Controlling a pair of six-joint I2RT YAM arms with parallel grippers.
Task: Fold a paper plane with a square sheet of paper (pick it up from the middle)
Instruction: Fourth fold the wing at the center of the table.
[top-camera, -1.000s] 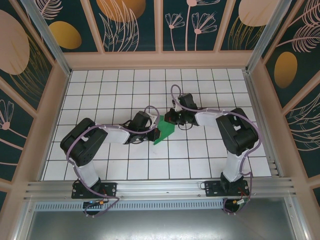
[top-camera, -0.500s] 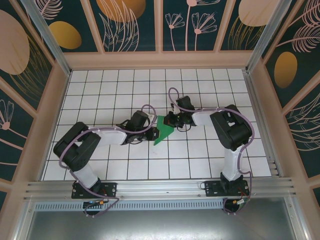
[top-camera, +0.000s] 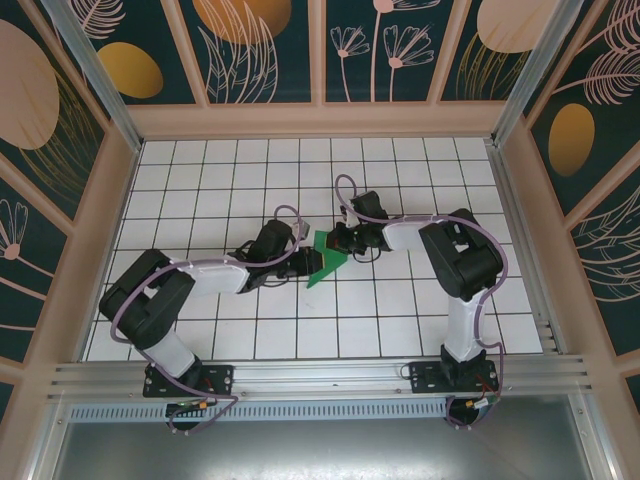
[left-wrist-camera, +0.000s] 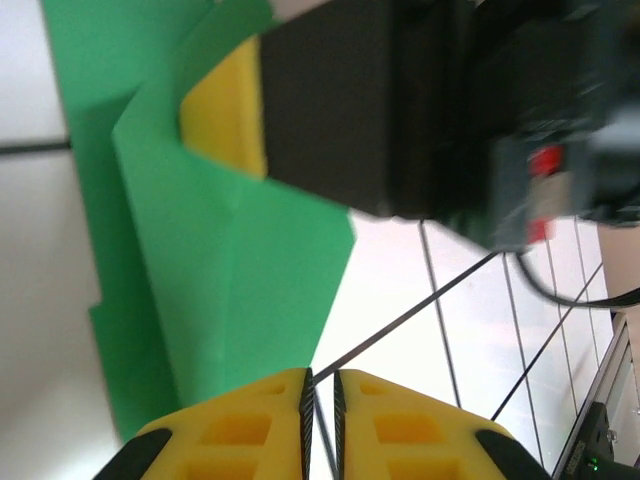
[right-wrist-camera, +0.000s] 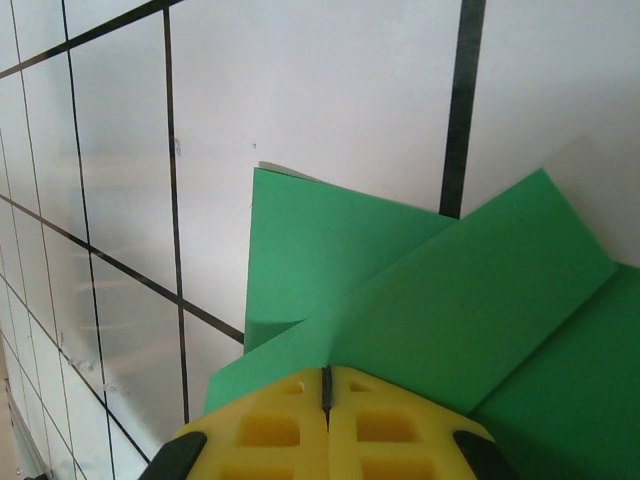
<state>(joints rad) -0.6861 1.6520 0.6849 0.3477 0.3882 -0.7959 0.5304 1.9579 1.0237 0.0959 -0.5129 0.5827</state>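
Top external: sheet of paper (top-camera: 327, 263), creased into pointed green shape, sits mid-table on white grid tiles (top-camera: 400, 320), between both arms. Right wrist: right gripper (right-wrist-camera: 326, 378) closed tight, yellow pads pressing down on folded layers. Left wrist: left gripper (left-wrist-camera: 320, 380) just beside paper's near edge, jaws parted a crack, tile visible through gap, nothing gripped.

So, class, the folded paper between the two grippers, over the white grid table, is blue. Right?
No: the folded paper is green, not blue, as the top external view shows. It is between the left gripper and the right gripper, over the white grid table.
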